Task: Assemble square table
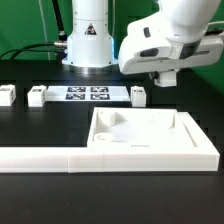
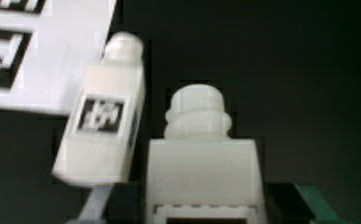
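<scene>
Between fingers of the tool (image 1: 166, 78), a white leg (image 2: 198, 150); second leg (image 2: 97, 120) alongside.

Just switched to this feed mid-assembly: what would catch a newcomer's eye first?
The white gripper hangs at the exterior view's right, just beyond the square tabletop with its raised rim. In the wrist view a white leg fills the middle, seemingly gripped, with a tagged leg lying beside it by the marker board.

**Q:** Where does the white plastic square slab (image 1: 140, 140) sit?

**A:** On the black counter (image 1: 40, 125), just behind the long white L-shaped barrier (image 1: 50, 158). Farther back, a short white block leg (image 1: 138, 95) lies just beside the marker board (image 1: 88, 94). The claw (image 1: 166, 78) holds a second leg (image 2: 198, 150).
</scene>
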Controlling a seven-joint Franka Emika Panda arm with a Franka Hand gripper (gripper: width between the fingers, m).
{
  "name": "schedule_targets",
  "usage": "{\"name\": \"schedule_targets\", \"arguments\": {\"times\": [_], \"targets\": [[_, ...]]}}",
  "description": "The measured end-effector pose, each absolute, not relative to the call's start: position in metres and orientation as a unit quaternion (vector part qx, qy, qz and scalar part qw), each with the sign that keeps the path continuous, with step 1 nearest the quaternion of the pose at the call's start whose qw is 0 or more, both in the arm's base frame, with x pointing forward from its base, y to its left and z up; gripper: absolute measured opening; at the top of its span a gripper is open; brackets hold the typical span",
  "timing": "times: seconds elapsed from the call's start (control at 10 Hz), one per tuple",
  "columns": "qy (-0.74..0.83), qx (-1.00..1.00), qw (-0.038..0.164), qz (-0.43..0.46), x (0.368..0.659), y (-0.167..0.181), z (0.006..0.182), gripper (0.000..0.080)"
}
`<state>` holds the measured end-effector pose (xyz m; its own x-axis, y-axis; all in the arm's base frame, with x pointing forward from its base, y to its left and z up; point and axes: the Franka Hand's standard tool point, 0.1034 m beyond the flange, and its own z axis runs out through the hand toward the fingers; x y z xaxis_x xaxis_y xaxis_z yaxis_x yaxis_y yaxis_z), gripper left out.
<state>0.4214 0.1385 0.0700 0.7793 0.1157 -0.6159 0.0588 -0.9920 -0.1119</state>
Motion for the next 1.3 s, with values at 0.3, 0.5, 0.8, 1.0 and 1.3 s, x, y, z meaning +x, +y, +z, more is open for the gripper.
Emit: {"name": "schedule_targets", "arguments": {"times": [0.3, 0.5, 0.8, 1.0, 1.3], "targets": [[-0.051, -0.963, 0.052, 0.26, 0.45, 0.131, 0.091, 0.029], [-0.048, -0.979, 0.051, 0.193, 0.46, 0.132, 0.094, 0.029], [-0.047, -0.994, 0.051, 0.089, 0.467, 0.129, 0.093, 0.029], [-0.049, -0.997, 0.053, 0.01, 0.486, 0.126, 0.097, 0.029], [-0.055, -0.993, 0.055, -0.093, 0.504, 0.123, 0.102, 0.029]]}}
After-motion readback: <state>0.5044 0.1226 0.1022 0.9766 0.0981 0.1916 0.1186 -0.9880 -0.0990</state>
